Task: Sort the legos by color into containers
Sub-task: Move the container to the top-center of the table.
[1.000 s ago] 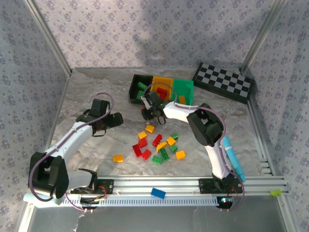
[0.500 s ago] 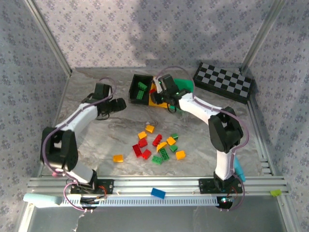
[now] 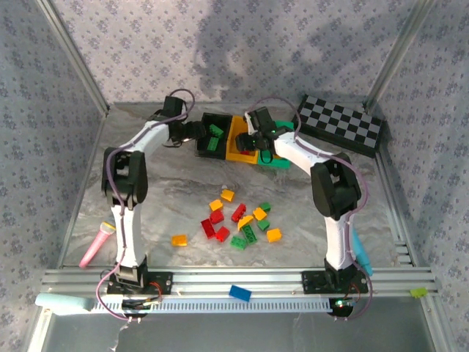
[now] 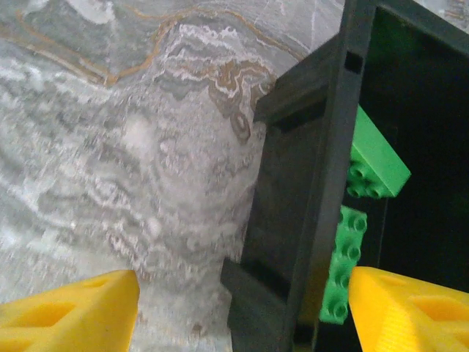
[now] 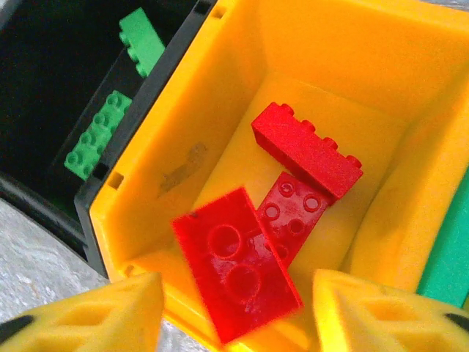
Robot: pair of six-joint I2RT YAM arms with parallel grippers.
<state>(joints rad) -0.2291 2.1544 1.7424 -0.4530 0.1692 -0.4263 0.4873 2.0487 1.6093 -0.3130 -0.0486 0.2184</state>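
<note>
My right claw hung over the yellow bin with its jaws apart, gripping nothing. A red brick showed tilted and loose between the fingers, with two more reds lying in the bin. It was close to the near wall, so I judged it could clip the rim and bounce onto the tabletop. My left claw was spread too and empty, one finger either side of the black bin wall, green bricks inside. Any sideways pull there would drag or tip that bin — and the arms were near enough to knock each other.
</note>
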